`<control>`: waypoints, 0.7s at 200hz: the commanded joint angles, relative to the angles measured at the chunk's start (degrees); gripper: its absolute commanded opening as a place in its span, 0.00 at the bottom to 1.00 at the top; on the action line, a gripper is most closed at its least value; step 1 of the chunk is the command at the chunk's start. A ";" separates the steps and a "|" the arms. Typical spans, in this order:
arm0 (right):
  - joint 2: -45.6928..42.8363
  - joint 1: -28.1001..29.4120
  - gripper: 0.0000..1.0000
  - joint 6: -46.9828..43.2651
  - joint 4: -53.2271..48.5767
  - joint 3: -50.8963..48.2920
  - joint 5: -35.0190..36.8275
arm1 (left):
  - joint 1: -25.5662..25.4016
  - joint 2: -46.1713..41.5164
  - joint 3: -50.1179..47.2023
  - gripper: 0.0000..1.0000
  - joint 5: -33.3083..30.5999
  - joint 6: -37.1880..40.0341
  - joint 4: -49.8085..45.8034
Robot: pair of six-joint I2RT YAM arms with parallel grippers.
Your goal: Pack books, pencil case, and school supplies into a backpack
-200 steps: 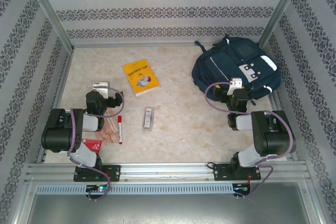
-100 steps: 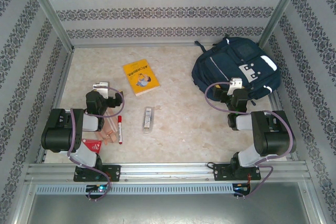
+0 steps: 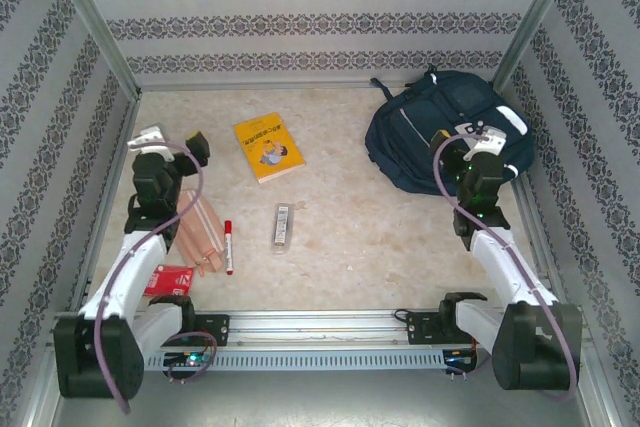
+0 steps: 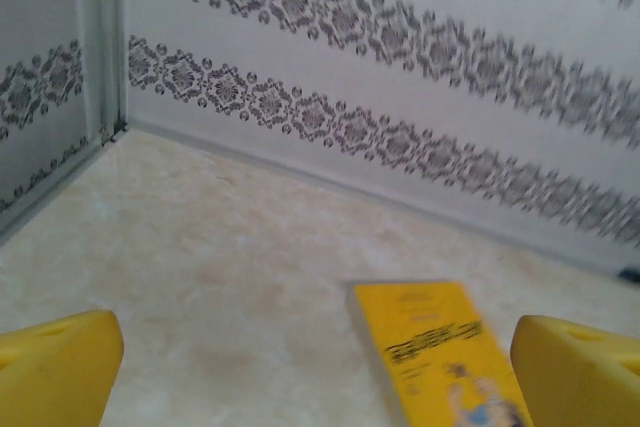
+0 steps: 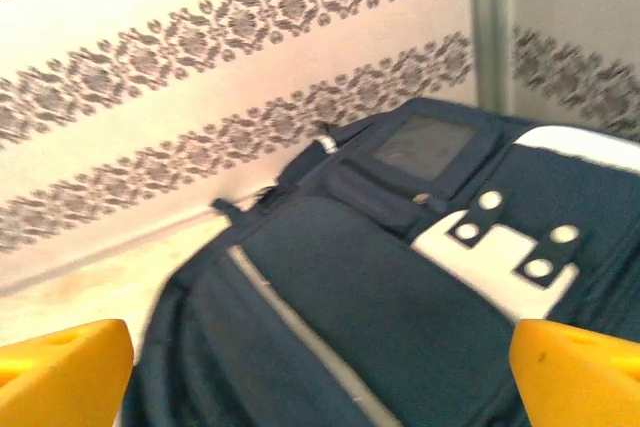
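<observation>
- Plainly, both arms are reaching out empty. The left gripper point(image 3: 172, 137) has its jaws spread as wide as they go with nothing between them, and the right gripper point(image 3: 468, 139) is all but as wide and also holds nothing.
- The books point(image 3: 268, 147) are one yellow paperback lying flat on the table point(image 3: 350, 237), just ahead of the left gripper and off toward its right finger. In the left wrist view its far end sits between the yellow fingers point(image 4: 55, 372), closer to the right one.
- The backpack point(image 3: 430, 122) lies directly under and ahead of the right gripper, and in the right wrist view its white buckle patch is near the right-hand finger point(image 5: 580, 372). I cannot tell whether any zip is open.
- Behind the left gripper, back toward its base, lie the peach-wood pieces point(image 3: 200, 232), the marker point(image 3: 228, 246) and the red packet point(image 3: 168, 280). The pencil case point(image 3: 283, 225) is further to its right.
- My reading is that this is the approach step — left to the book, right to the bag.
- To do it well, turn the left wrist so the jaws straddle one edge of the book, then come down low, since a thin flat cover gives little to pinch.
- Let the right gripper find a zip pull or the opening's lip before closing — grabbing loose fabric would only drag the bag.
</observation>
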 commanded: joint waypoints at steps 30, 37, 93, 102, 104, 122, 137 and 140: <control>12.17 14.23 0.86 -1.23 -30.16 16.10 -10.36 | -0.40 9.24 13.22 0.99 23.74 -8.95 -31.57; 14.84 16.08 0.86 -1.73 -32.93 18.98 -9.67 | -1.59 12.13 15.03 0.99 25.11 -8.75 -33.52; 38.69 19.37 0.81 5.40 -44.78 43.19 1.82 | -14.49 26.28 23.99 0.99 25.44 -8.86 -44.60; 42.21 19.79 0.80 8.39 -45.91 46.97 7.11 | -15.04 27.73 24.50 0.99 26.95 -10.19 -45.48; 42.87 19.92 0.80 8.94 -45.98 47.76 8.31 | -15.11 27.99 24.63 0.99 27.15 -10.53 -45.80; 50.41 20.44 0.78 9.78 -46.02 55.72 12.21 | -16.16 29.30 24.59 0.99 28.99 -13.07 -47.15; 57.08 19.90 0.78 9.54 -48.64 63.51 14.24 | -17.02 28.59 23.83 0.99 30.04 -13.67 -48.11; 58.01 19.71 0.78 9.73 -49.32 65.01 14.84 | -17.06 28.32 23.79 0.99 30.18 -13.74 -48.63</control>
